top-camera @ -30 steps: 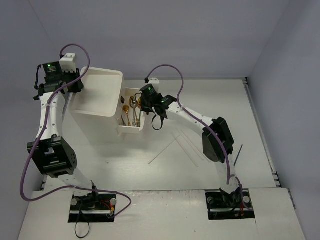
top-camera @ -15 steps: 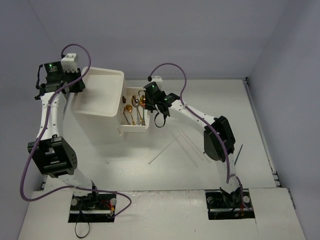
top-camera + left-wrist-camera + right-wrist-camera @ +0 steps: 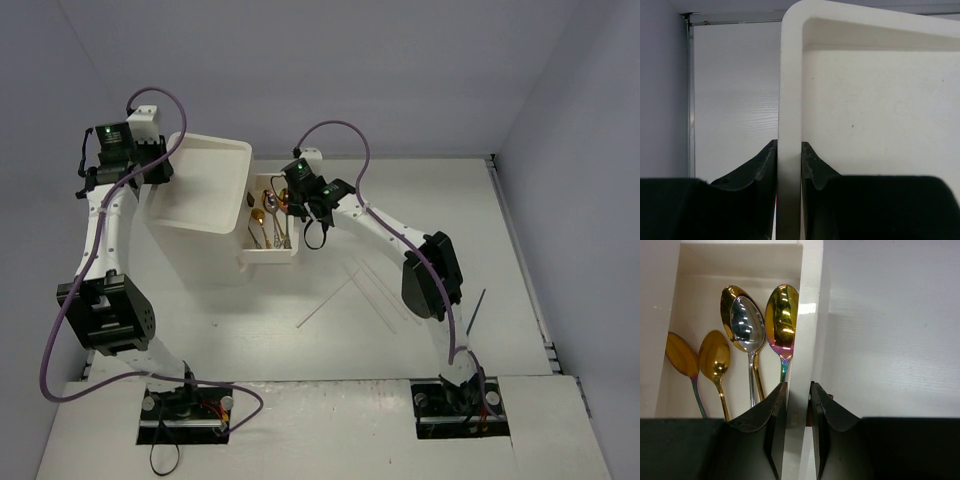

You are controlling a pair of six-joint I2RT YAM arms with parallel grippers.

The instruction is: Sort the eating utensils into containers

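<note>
Top view: the white boxy plastic cabinet [image 3: 200,190] and its long white plastic drawer [image 3: 268,252] sit slightly farther right than a second ago. Thin clear chopsticks [image 3: 325,303] lie on the open white table [image 3: 500,250].
Left wrist: left gripper [image 3: 789,160] clenches the cabinet's rim.
Right wrist: right gripper [image 3: 797,400] clamps the drawer's right wall, with gold and silver spoons [image 3: 747,325] gleaming inside.

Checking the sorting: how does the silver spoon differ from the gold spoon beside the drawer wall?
The silver spoon is mirror-grey; the gold spoon is yellow, turning pink and green at its neck. The silver spoon overlaps a third spoon; the gold spoon lies alone beside the drawer wall. Both share one drawer, bowls pointing the same way.
</note>
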